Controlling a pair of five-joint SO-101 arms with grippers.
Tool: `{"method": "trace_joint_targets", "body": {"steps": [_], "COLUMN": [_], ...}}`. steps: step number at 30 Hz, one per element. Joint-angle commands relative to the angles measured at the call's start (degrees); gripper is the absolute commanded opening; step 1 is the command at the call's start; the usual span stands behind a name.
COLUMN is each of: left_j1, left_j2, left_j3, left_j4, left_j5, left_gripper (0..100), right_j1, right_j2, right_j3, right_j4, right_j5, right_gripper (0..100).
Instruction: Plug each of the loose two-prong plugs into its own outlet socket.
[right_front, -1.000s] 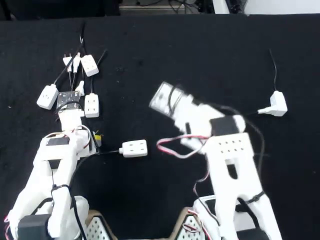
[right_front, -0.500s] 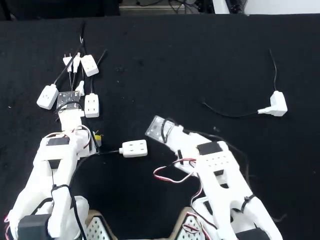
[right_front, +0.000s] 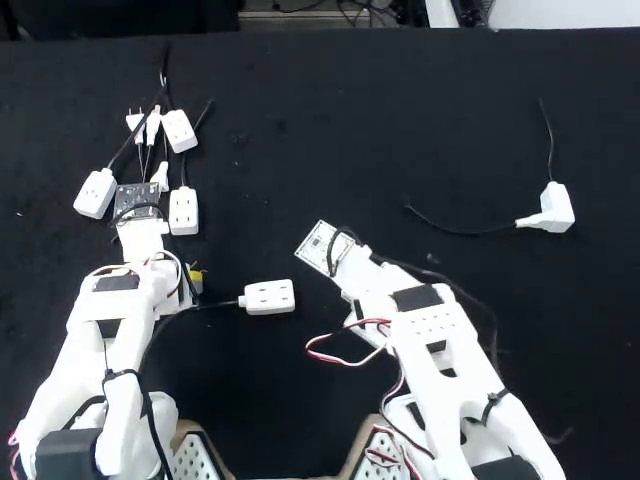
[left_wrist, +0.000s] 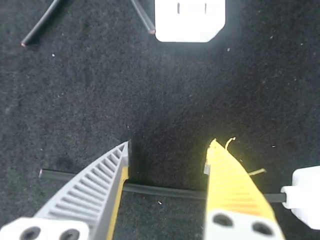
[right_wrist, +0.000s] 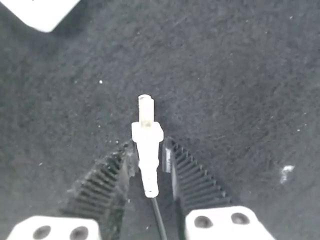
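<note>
My right gripper (right_wrist: 148, 143) is part open around a small white two-prong plug (right_wrist: 148, 131), prongs pointing away from the wrist, its thin black cable trailing back between the fingers. It hovers over black cloth with a corner of a white socket (right_wrist: 42, 12) just ahead. From above, the right arm (right_front: 420, 310) sits a little right of the lone white outlet socket (right_front: 270, 296). My left gripper (left_wrist: 169, 145) is open, straddling that socket's black cable (left_wrist: 165, 190), with another socket (left_wrist: 190, 20) beyond. A second plug (right_front: 553, 208) lies at the far right, already in its socket.
Several white sockets (right_front: 96, 193) and small plugs (right_front: 153, 125) with black leads cluster at the back left. The far-right plug's cable (right_front: 450, 228) curves toward the table's middle. Black cloth covers the whole table (right_front: 400, 110).
The right arm has pulled back from mid-table toward the near side and now sits lower, close to the lone socket. The left arm has not moved.
</note>
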Motion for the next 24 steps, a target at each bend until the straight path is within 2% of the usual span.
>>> {"method": "trace_joint_targets", "body": {"steps": [1,11,14,18,24], "left_j1": [-0.7,-0.7,-0.7,-0.6,-0.6], "left_j2": [-1.4,-0.9,-1.3,-1.4,-1.4], "left_j3": [-0.2,-0.1,0.9,1.7,1.6], "left_j4": [-0.4,-0.4,-0.4,-0.4,1.3], "left_j5": [0.4,0.4,0.4,0.4,0.4], "left_gripper": [25,25,25,25,25], "right_j1": [-0.5,-0.3,-0.3,-0.1,-0.6], "right_j2": [-1.6,-1.6,-1.6,-2.2,-9.0], "right_j3": [1.0,2.2,2.2,1.0,-10.2], "right_j4": [-1.2,-1.6,-1.8,-1.1,14.9], "right_j5": [-0.2,-0.4,-0.4,-0.5,-4.7], "right_gripper": [8.8,8.5,0.5,1.1,1.0]}}
